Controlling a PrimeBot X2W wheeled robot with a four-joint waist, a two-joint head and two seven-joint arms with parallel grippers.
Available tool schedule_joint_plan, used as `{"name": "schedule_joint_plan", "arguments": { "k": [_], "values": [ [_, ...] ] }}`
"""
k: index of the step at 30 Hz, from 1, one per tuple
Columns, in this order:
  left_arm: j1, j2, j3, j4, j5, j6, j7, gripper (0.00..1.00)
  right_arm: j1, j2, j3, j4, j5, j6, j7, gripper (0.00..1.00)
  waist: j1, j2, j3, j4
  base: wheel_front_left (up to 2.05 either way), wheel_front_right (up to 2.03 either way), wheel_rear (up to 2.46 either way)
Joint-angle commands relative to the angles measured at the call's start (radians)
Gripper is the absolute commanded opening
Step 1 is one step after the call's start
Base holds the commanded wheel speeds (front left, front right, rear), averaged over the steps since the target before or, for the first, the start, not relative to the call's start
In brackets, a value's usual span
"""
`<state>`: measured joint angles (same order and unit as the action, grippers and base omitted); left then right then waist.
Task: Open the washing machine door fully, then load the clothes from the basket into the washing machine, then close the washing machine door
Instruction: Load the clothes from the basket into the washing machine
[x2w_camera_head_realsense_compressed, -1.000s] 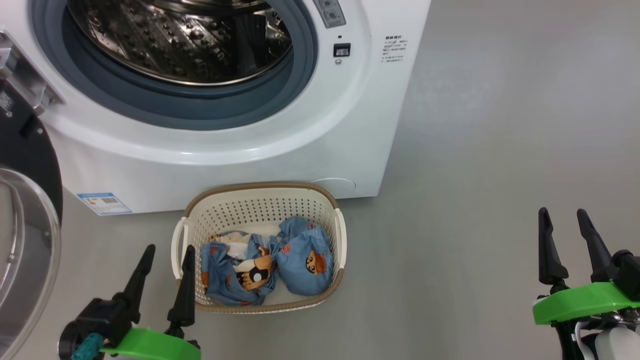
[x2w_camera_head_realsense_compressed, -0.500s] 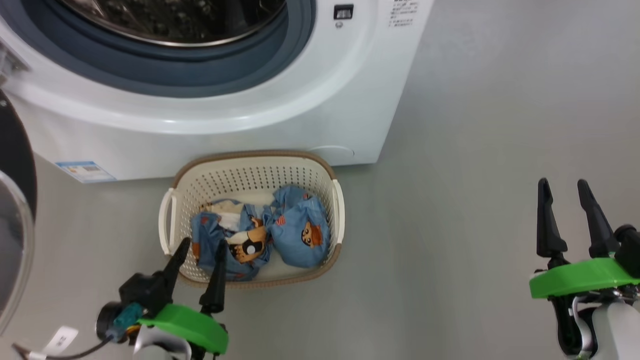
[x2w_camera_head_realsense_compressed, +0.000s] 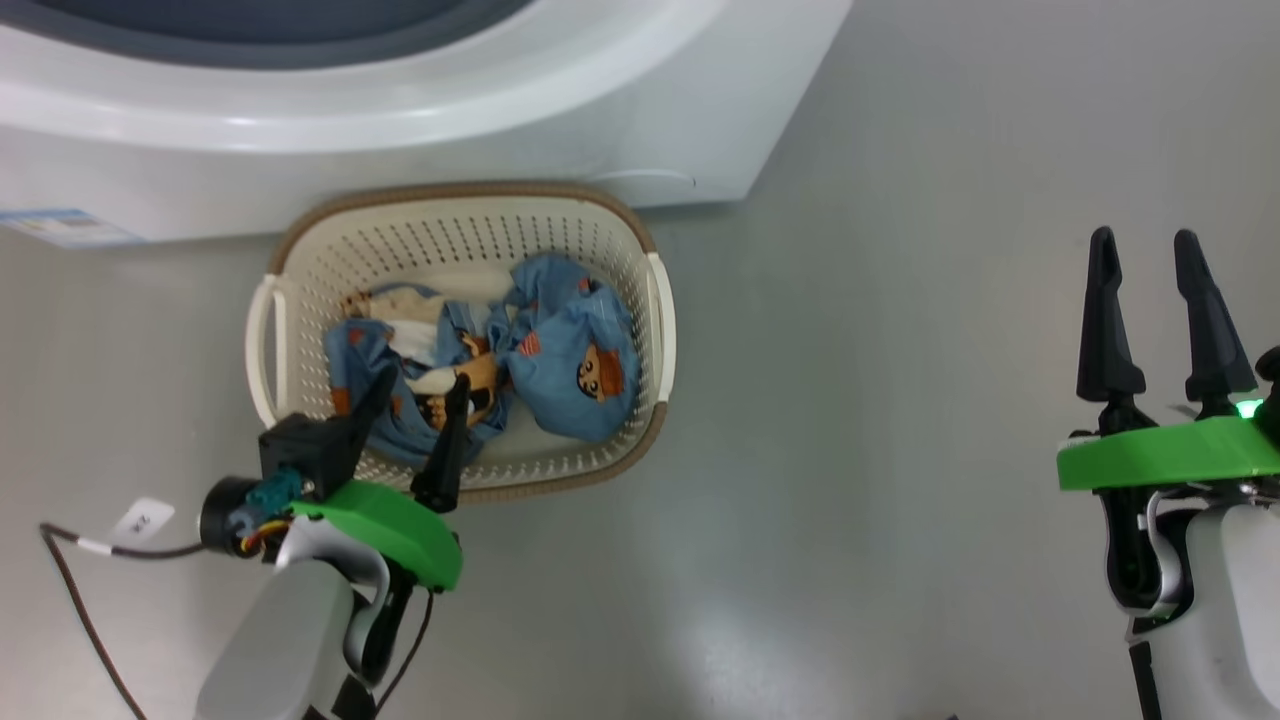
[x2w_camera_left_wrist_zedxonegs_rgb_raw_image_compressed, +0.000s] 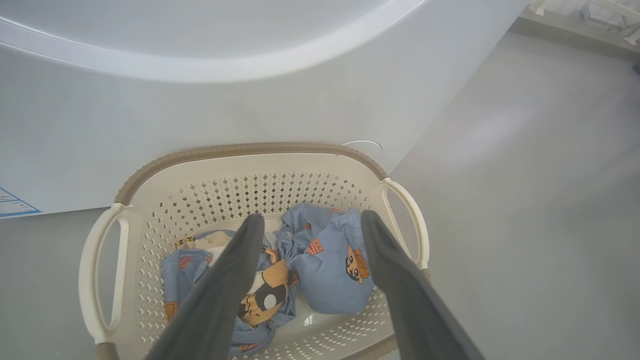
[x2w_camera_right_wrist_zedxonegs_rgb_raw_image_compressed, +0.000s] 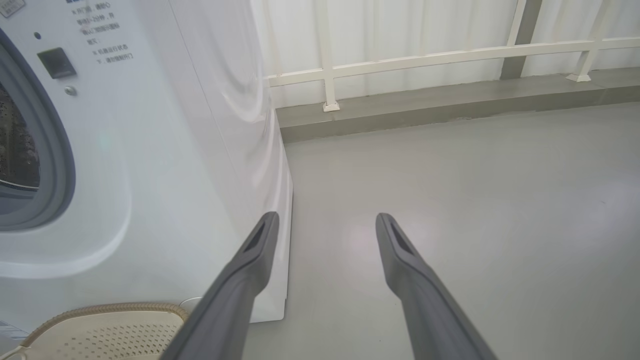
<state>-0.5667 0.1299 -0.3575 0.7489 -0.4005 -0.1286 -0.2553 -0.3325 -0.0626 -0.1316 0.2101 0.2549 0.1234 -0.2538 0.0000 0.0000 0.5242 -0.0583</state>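
Observation:
The cream basket (x2w_camera_head_realsense_compressed: 460, 192) with a brown rim stands on the floor against the front of the white washing machine (x2w_camera_head_realsense_compressed: 400, 110). The light-blue printed clothes (x2w_camera_head_realsense_compressed: 575, 365) lie bunched inside it, with some white cloth among them. My left gripper (x2w_camera_head_realsense_compressed: 422, 382) is open, its tips over the basket's near left part well above the clothes, touching nothing. In the left wrist view the left gripper (x2w_camera_left_wrist_zedxonegs_rgb_raw_image_compressed: 312, 217) frames the clothes (x2w_camera_left_wrist_zedxonegs_rgb_raw_image_compressed: 327, 262) in the basket (x2w_camera_left_wrist_zedxonegs_rgb_raw_image_compressed: 240, 150). My right gripper (x2w_camera_head_realsense_compressed: 1143, 240) hangs open and empty over bare floor at the far right. The washing machine door is out of view.
A blue label (x2w_camera_head_realsense_compressed: 65, 228) sits low on the washer's front. A dark cable (x2w_camera_head_realsense_compressed: 70, 590) trails from my left wrist. In the right wrist view the washer's drum opening (x2w_camera_right_wrist_zedxonegs_rgb_raw_image_compressed: 20, 150) shows at the left, and a white railing (x2w_camera_right_wrist_zedxonegs_rgb_raw_image_compressed: 425, 55) borders the grey floor (x2w_camera_right_wrist_zedxonegs_rgb_raw_image_compressed: 475, 200).
The head camera has tilted down, so washer and basket slid up the picture. My left gripper has moved forward and right, from beside the basket to over its clothes. Both grippers stayed open.

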Motion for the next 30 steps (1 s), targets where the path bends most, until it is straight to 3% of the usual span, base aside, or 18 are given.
{"name": "schedule_joint_plan", "arguments": {
  "k": [1, 10, 21, 30],
  "values": [
    [-0.022, 0.028, 0.008, 0.003, -0.013, -0.002, -0.006, 1.00, -0.013, 0.002, 0.018, -0.028, 0.001, 0.007, -0.008, 1.00, 0.0000, 0.0000, 0.076, -0.022, 0.00, 0.00, 0.00],
    [-0.150, 0.062, -0.127, 0.128, -0.072, -0.002, -0.006, 1.00, -0.064, 0.010, 0.032, -0.050, 0.007, 0.007, -0.008, 1.00, 0.0000, 0.0000, 0.173, -0.063, 0.00, 0.00, 0.00],
    [-0.296, 0.113, -0.288, 0.274, -0.220, -0.002, -0.006, 1.00, -0.109, 0.012, 0.063, -0.065, 0.047, 0.007, -0.008, 1.00, 0.0000, 0.0000, 0.275, -0.127, 0.00, 0.00, 0.00],
    [-0.378, 0.156, -0.433, 0.320, -0.325, -0.002, 0.015, 1.00, -0.116, 0.012, 0.075, -0.078, 0.061, 0.007, -0.008, 1.00, 0.0000, 0.0000, 0.320, -0.156, 0.00, 0.00, 0.00]
  ]
}}
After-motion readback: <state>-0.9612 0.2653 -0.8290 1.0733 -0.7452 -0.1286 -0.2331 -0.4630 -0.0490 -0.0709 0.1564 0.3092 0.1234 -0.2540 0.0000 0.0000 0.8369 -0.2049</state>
